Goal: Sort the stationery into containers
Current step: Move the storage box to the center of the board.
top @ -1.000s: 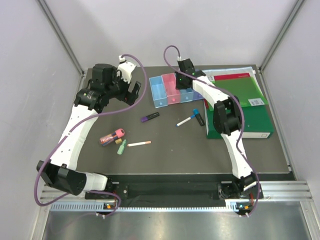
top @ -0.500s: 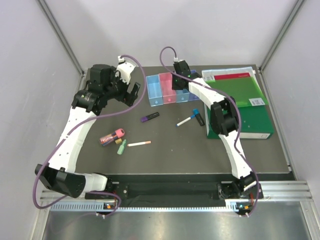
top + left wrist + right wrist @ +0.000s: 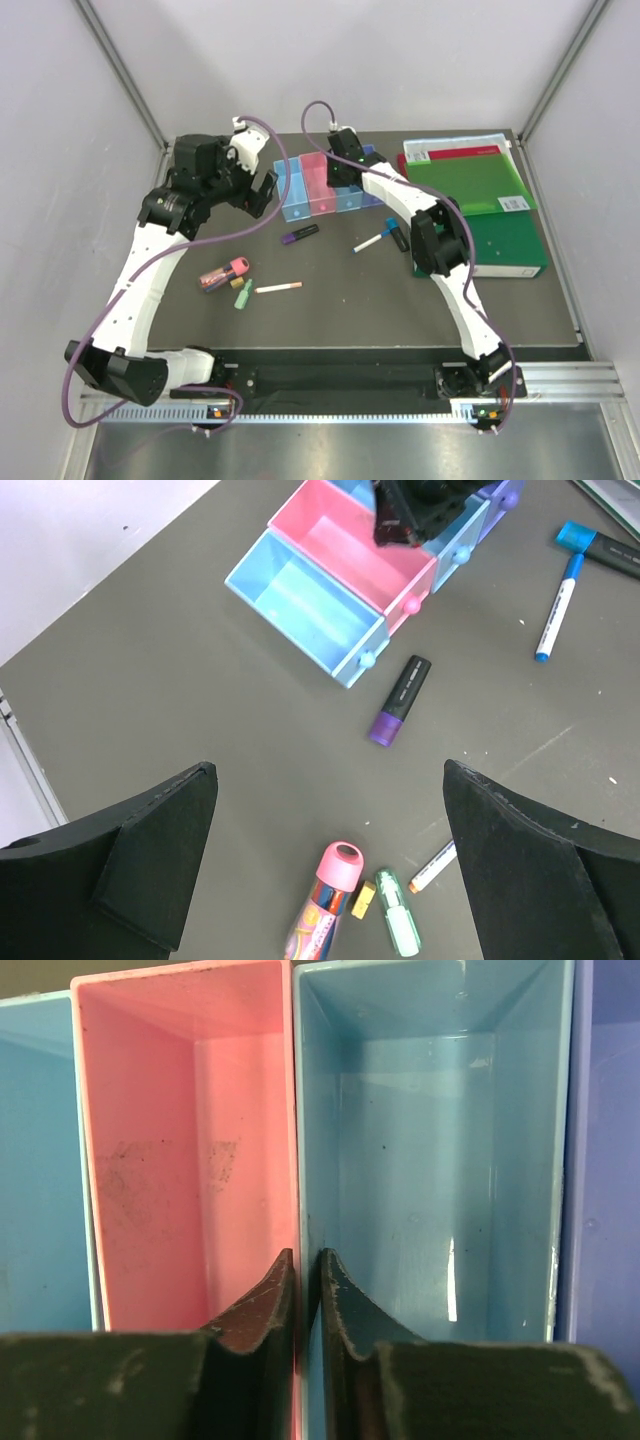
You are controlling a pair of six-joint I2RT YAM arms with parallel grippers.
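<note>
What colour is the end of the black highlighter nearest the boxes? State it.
Purple, on the stubby black highlighter; left wrist view.

The right wrist view crops the near ends of the containers (image 3: 296,1110).

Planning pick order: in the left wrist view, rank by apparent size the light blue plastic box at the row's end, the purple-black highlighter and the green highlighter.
1. Light blue plastic box.
2. Purple-black stubby highlighter.
3. Green stubby highlighter: nearly alike, and nearer the camera, so unsure.
</note>
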